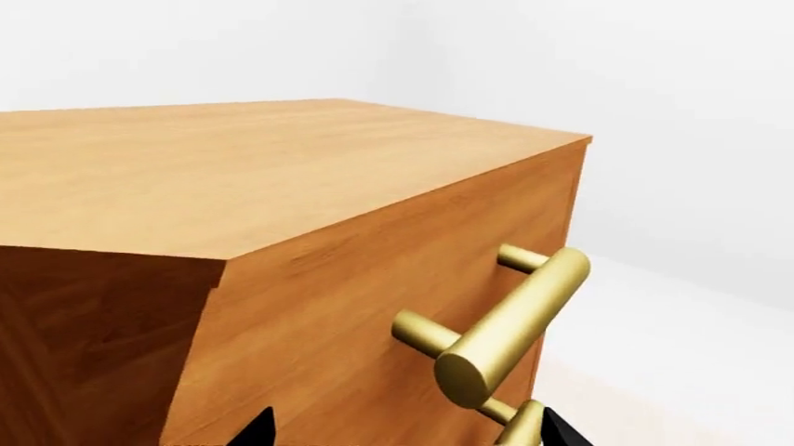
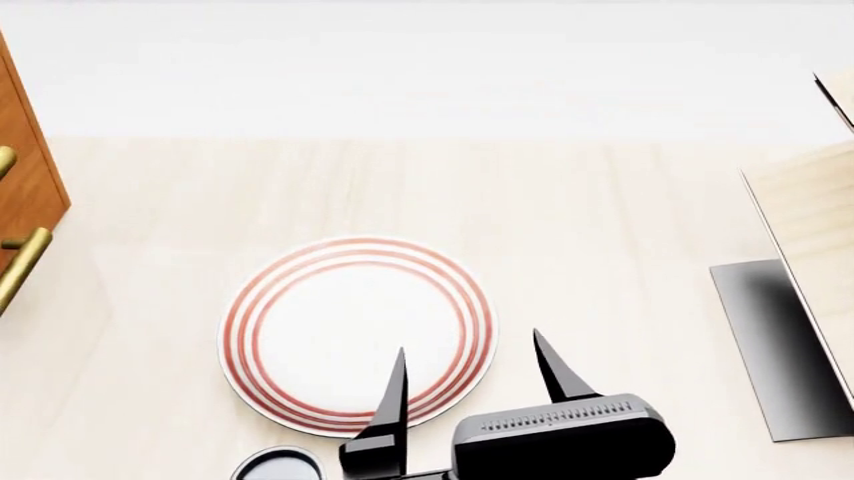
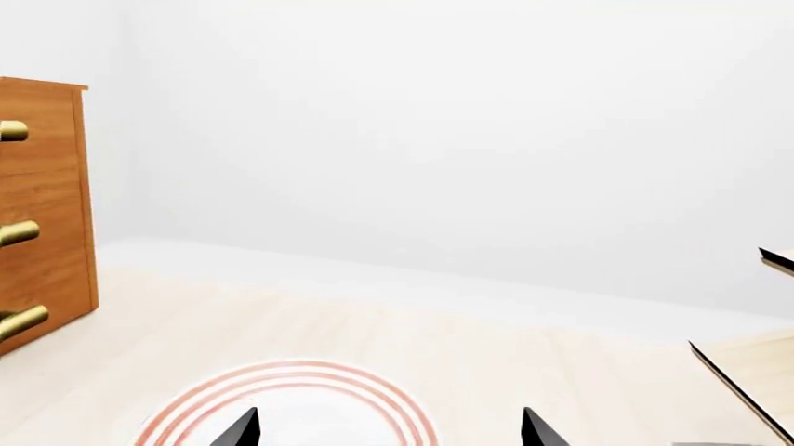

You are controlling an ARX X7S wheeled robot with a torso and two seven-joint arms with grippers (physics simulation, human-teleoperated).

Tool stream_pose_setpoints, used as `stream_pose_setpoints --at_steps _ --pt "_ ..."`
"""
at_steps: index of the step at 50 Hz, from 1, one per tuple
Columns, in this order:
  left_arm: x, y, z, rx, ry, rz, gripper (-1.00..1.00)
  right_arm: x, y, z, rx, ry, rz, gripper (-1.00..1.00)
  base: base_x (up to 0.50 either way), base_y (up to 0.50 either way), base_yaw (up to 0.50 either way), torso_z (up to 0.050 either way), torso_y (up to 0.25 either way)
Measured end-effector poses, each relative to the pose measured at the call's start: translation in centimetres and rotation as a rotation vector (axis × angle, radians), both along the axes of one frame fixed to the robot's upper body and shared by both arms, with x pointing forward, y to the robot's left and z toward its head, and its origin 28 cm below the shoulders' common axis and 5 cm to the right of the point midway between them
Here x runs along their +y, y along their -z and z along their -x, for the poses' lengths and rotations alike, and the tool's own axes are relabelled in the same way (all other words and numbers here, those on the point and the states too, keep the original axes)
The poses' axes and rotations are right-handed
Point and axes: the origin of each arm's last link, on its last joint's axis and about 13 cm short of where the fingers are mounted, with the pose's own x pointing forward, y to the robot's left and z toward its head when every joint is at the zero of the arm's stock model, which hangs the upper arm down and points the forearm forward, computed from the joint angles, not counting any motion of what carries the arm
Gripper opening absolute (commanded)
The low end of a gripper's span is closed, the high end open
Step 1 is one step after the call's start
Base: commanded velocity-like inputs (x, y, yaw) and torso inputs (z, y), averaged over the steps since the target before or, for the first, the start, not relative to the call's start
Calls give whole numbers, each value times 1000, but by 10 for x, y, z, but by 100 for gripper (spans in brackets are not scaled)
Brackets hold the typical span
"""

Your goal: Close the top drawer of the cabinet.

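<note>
The cabinet (image 1: 248,177) fills the left wrist view, an orange-brown wooden box with a solid top. The top drawer (image 1: 372,307) shows as its flat front, with a brass bar handle (image 1: 515,321). I see no gap between this front and the cabinet body. A lower handle (image 1: 522,427) shows just below. My left gripper (image 1: 403,437) is open and empty, close in front of the drawer front, just below the top handle. My right gripper (image 2: 474,385) is open and empty over a plate. The cabinet also shows at the left edge of the head view (image 2: 27,170) and of the right wrist view (image 3: 44,214).
A white plate with red rings (image 2: 358,335) lies on the pale floor under my right gripper. A pale light-wood shelf (image 2: 814,230) on a dark base (image 2: 781,350) stands at the right. A small dark round object (image 2: 274,465) lies near the plate.
</note>
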Motion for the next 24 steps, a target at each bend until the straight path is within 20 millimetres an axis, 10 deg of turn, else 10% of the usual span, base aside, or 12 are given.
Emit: stream_pose_setpoints --at_steps 24 --pt "-3 -1 -12 -10 34 70 100 5 8 4 31 -12 10 100 7 9 11 0 0"
